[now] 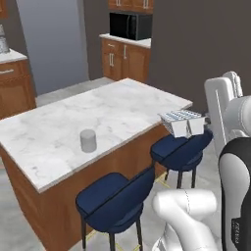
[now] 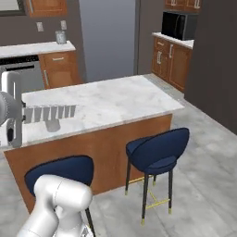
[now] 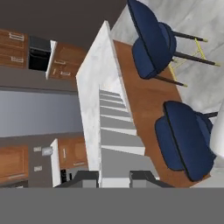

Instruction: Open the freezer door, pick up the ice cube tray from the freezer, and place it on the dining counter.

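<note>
My gripper is shut on one end of the ice cube tray, a pale tray with rows of small cells. In the left base view the ice cube tray hangs in the air by the near right edge of the dining counter, above a stool, with the gripper at its right end. From the right, the ice cube tray sits level in front of the dining counter, with the gripper at its left end. The freezer and the freezer door are out of view.
A translucent grey cup stands on the counter near its front edge. Two dark blue stools are tucked under that edge. Wooden cabinets with a black microwave line the back wall beside a tall plain grey panel.
</note>
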